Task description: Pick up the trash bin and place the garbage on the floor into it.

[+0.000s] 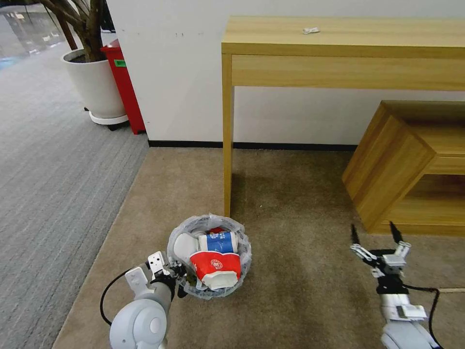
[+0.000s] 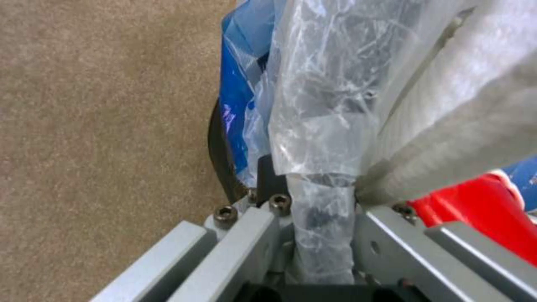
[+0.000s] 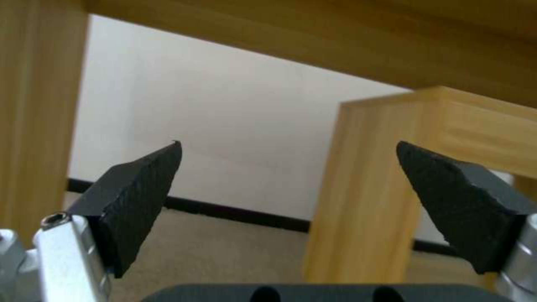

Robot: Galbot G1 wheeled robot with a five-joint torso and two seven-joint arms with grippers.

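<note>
Underfoot: beige short-pile carpet floor [image 1: 300,194], meeting grey striped carpet [image 1: 53,169] along a seam on the robot's left.
Room: white wall [image 1: 184,87] with a black skirting strip; a tall wooden worktop [image 1: 339,36] stands against it, a small crumpled white scrap [image 1: 311,30] on top; a low wooden shelf unit [image 1: 411,165] sits to its right.
Far corner: white planter pot [image 1: 97,85] with a tree trunk, a red box [image 1: 123,87] just beside it.
Trash bin [image 1: 209,257]: on the beige carpet near the worktop's front leg, bag-lined, holding a red paper cup [image 1: 215,266], a blue-white paper cup [image 1: 219,241] and white items.
Left end effector [image 1: 170,276]: closed on the bin's near rim, bag plastic pinched between the fingers [image 2: 246,235].
Right end effector [image 1: 377,237]: spread wide, empty, above the carpet before the shelf unit.
</note>
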